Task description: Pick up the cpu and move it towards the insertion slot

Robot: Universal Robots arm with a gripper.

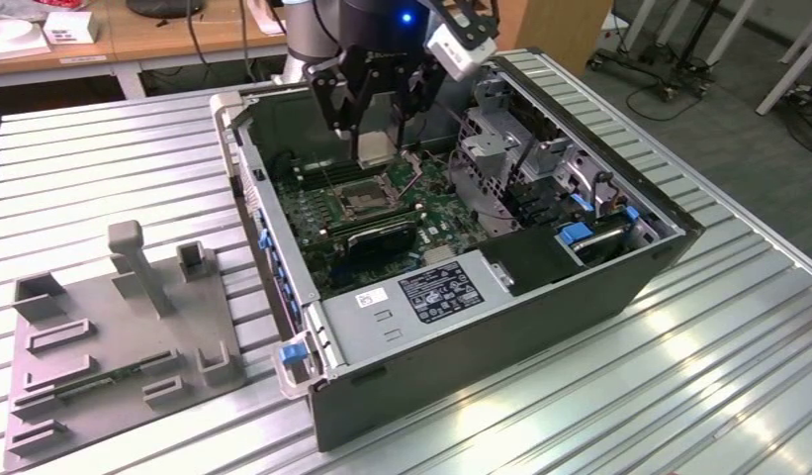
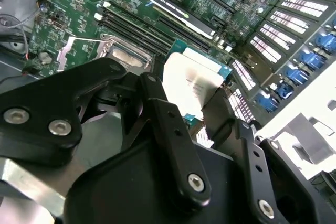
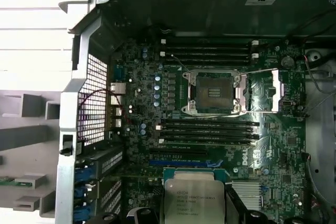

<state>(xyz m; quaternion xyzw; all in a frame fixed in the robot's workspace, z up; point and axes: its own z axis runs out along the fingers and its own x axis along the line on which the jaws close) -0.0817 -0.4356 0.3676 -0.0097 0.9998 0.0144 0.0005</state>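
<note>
My gripper (image 1: 375,146) hangs inside the open computer case (image 1: 511,327), shut on the cpu (image 1: 377,150), a flat square chip with a silver-grey top and green rim. In both wrist views the cpu (image 2: 191,80) (image 3: 193,199) sits between the black fingers (image 2: 157,114). The insertion slot (image 1: 359,200) lies on the green board just below and ahead of the chip, its silvery frame open around a dark centre (image 3: 212,93). In the second wrist view the slot (image 2: 123,56) shows beside the held chip, apart from it.
Long black memory slots (image 3: 210,129) run on both sides of the socket. A metal drive cage (image 1: 511,148) and blue-tabbed bays (image 1: 590,233) stand at the exterior view's right. A grey fixture plate (image 1: 116,346) with a green memory stick (image 1: 96,381) lies on the ribbed table.
</note>
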